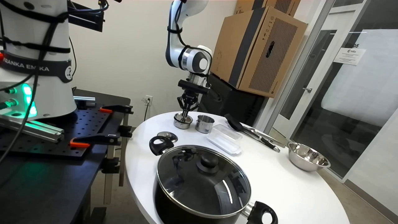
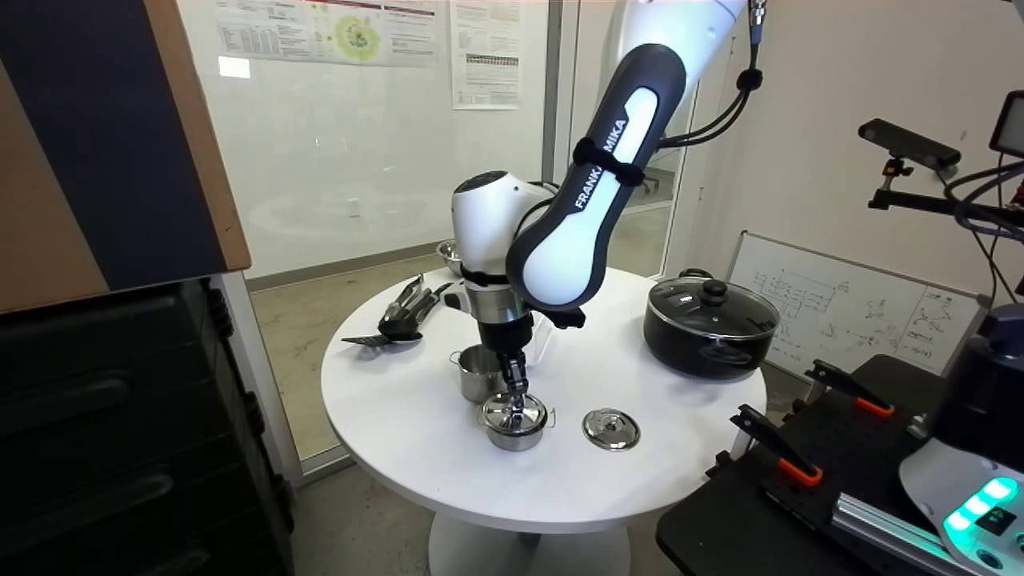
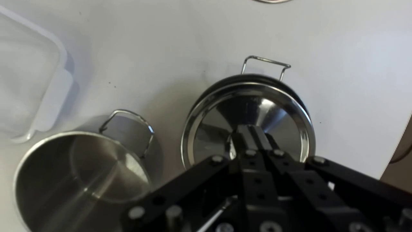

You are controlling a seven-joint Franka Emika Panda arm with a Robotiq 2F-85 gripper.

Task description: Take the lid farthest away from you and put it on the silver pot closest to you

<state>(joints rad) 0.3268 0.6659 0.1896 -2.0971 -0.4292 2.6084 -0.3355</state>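
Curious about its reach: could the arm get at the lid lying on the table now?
Probably yes: the loose lid lies uncovered, though the gripper seemingly holds the other lid at the short pot.

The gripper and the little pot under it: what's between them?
A silver lid lies between the gripper and little pot, as an exterior view shows.

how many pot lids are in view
3: a glass lid on the black pot, a loose steel lid on the white table, and a second steel lid at the gripper, over the short silver pot.
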